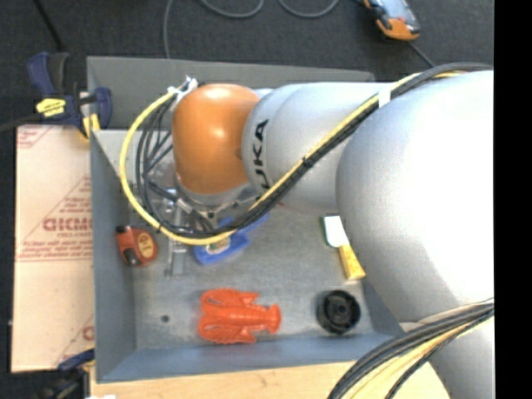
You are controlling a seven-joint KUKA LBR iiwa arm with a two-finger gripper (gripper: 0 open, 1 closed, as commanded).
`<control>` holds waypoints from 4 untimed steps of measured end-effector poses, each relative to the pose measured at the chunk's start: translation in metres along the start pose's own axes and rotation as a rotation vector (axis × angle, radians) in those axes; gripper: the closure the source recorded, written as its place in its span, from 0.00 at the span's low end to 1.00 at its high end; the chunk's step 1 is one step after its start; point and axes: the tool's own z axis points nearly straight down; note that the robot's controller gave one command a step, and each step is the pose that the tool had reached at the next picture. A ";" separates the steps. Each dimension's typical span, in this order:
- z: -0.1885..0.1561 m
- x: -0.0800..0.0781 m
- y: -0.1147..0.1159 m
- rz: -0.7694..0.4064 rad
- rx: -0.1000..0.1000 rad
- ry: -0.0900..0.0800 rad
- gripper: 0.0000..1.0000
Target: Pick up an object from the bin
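Note:
My gripper (177,258) hangs low in the left half of the bin, mostly hidden under the arm's orange cover and cables. Just to its left, against the left wall, lies a small orange and black tape measure (135,245). Right beside it on the other side is a blue flat thing (223,248), partly covered by the wrist. A red toy lobster (238,316) lies nearer the front wall, below the gripper.
A black round cap-like thing (338,312) rests at the front right. A yellow stick with a white end (342,244) lies by the right side, next to the arm. The big grey arm covers the bin's back and right.

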 end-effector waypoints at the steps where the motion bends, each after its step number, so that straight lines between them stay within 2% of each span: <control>1: -0.005 -0.002 -0.001 0.004 -0.001 -0.007 0.00; 2: -0.009 -0.002 -0.052 -0.033 0.000 -0.006 0.00; 3: -0.014 -0.003 -0.110 -0.199 0.002 -0.005 0.00; 4: 0.010 -0.009 -0.129 -0.163 0.003 -0.009 0.00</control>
